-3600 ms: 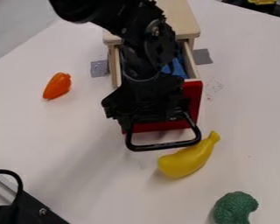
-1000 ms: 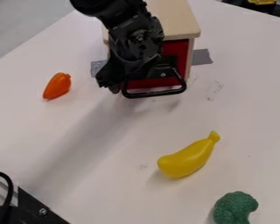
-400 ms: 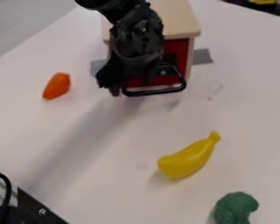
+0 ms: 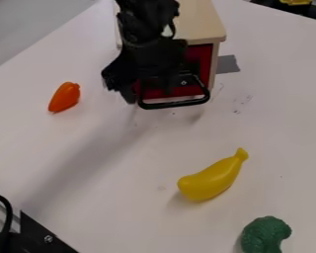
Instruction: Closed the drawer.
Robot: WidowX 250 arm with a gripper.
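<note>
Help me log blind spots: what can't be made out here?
In the camera view:
Red drawer front: part is hidden behind the gripper.
Drawer's inside: hidden by that front.
Green toy: cut off by the bottom edge.
Black equipment: cut off by left and bottom edges.
Yellow object: cut off by the top edge.

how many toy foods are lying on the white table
3: an orange pepper-like one left of the red drawer, a yellow banana right of centre, and green broccoli at lower right. More may be hidden behind the black arm or inside the drawer.
</note>
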